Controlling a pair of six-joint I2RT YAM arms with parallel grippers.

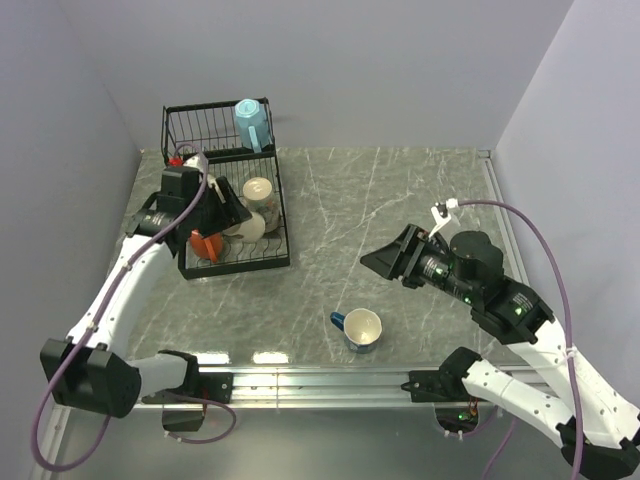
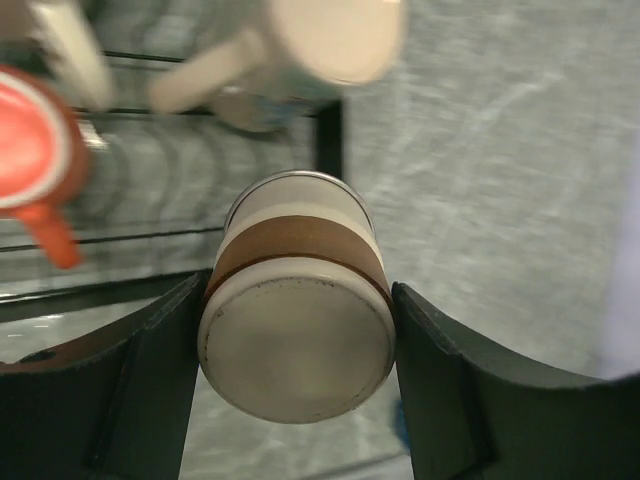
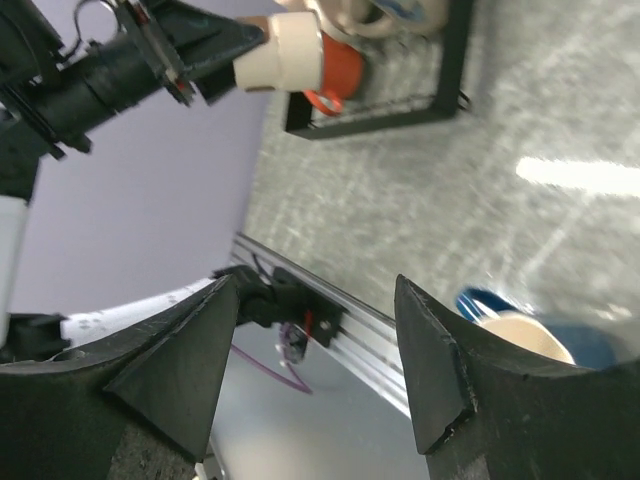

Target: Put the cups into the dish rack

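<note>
The dish rack stands far left on the surface, with one mug in its raised rear shelf, three mugs in its front tray, a held mug above that tray in the jaws of the left gripper, and a lone mug front-centre, left of the right gripper.

Bright, even light; 2 glare patches on the table; left wrist background seems blurred.

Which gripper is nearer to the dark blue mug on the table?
Right. The right gripper hangs open beyond the dark blue mug; the left gripper is far off over the dish rack, shut on a cream mug.
</note>
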